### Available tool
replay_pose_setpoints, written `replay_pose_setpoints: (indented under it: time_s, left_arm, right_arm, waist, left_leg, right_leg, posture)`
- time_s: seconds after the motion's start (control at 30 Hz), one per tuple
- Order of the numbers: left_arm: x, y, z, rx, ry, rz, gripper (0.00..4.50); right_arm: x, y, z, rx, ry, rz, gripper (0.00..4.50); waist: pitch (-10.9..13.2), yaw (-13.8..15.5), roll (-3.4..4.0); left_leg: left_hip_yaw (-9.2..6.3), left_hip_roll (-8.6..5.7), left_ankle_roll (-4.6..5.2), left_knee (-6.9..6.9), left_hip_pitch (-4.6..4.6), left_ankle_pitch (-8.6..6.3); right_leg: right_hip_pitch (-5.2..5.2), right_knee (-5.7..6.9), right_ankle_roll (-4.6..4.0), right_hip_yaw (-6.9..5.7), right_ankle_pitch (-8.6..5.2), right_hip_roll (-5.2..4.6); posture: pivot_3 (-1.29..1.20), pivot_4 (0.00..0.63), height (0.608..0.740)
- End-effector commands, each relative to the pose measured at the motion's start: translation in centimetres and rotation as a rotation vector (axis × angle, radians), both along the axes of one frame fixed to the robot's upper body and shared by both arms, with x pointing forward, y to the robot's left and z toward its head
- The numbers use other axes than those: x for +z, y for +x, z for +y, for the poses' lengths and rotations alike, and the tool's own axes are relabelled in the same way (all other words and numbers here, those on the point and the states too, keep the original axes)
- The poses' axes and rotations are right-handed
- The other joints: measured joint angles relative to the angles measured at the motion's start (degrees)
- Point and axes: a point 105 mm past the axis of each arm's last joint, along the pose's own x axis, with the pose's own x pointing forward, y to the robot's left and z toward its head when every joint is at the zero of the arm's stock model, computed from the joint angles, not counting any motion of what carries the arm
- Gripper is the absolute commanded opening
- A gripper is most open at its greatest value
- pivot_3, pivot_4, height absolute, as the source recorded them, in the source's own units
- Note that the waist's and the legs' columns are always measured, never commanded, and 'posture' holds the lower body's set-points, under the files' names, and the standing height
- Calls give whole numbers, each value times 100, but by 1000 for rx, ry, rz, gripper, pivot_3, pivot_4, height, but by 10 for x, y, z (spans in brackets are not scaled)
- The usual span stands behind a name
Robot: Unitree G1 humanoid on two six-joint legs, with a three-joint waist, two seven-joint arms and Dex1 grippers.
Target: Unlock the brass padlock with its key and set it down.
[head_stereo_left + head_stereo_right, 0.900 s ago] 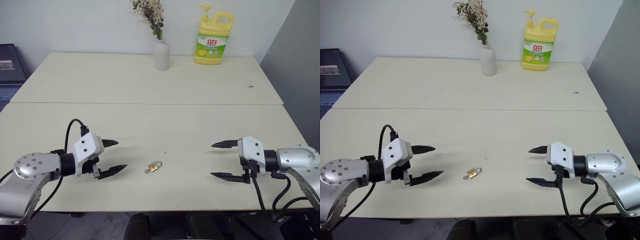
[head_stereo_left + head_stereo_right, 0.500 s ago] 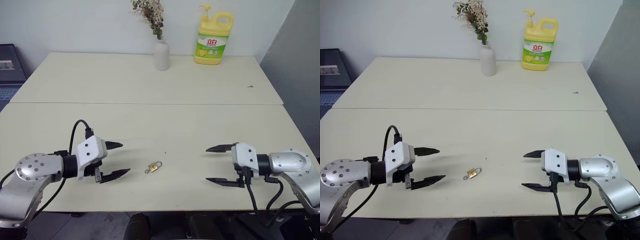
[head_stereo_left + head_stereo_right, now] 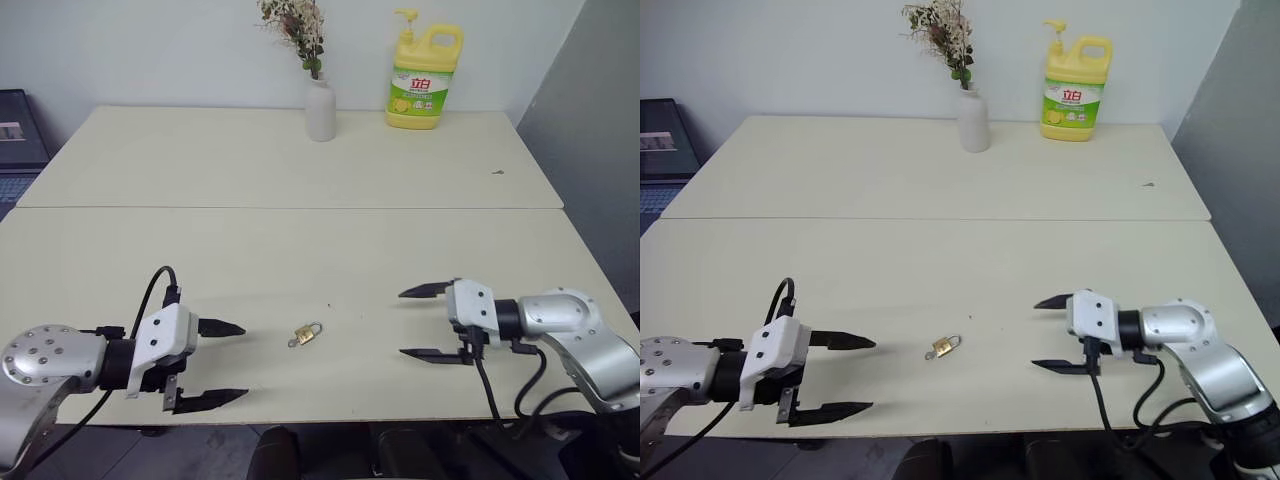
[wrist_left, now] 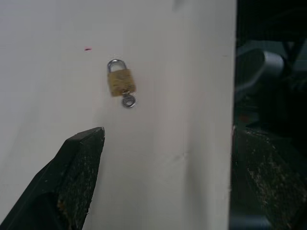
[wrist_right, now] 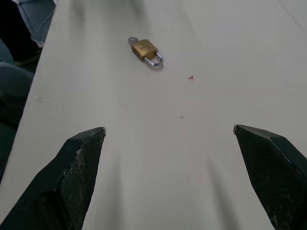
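Head stereo pair: both eyes looked forward and down from above the near table (image 3: 300, 160) edge, taking in its whole top to the far wall. Left wrist view: faced along its fingers (image 4: 79, 165) across the near edge, close over the brass padlock (image 4: 121, 81). Right wrist view: faced the padlock from the opposite side. All views shared the padlock.

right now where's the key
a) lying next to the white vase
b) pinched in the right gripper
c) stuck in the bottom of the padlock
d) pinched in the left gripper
c: the key sticks out of the bottom of the brass padlock, opposite its shackle, and the lock lies flat on the table between the left gripper and the right gripper, both of which are open and empty.
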Motion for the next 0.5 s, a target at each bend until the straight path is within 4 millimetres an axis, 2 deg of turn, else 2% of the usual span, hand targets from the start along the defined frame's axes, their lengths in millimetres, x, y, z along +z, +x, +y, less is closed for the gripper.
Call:
replay_pose_setpoints:
  time_s: [0.03,0.3,0.5]
  left_arm:
    - [7,-6,-4,-41,1,-25,4489]
    - [-3,0,13,23,63,-79,4489]
    - [-3,2,19,35,73,-96,4489]
  right_arm:
    - [-2,3,9,34,-60,-16,4500]
    - [-12,14,61,148,-169,7,4500]
    - [-9,21,97,226,-220,-19,4500]
  waist:
    - [0,5,0]
    - [1,-8,2]
    - [2,8,3]
  left_leg:
    - [1,-1,0,1,0,0]
    - [4,2,0,0,-3,0]
    - [6,3,0,1,-11,0]
  right_leg:
    - [0,0,0,1,0,0]
    - [-11,3,-4,3,-1,2]
    - [-19,5,-7,2,-2,2]
  posture:
    - [0,150,740]
    - [0,150,740]
    - [0,150,740]
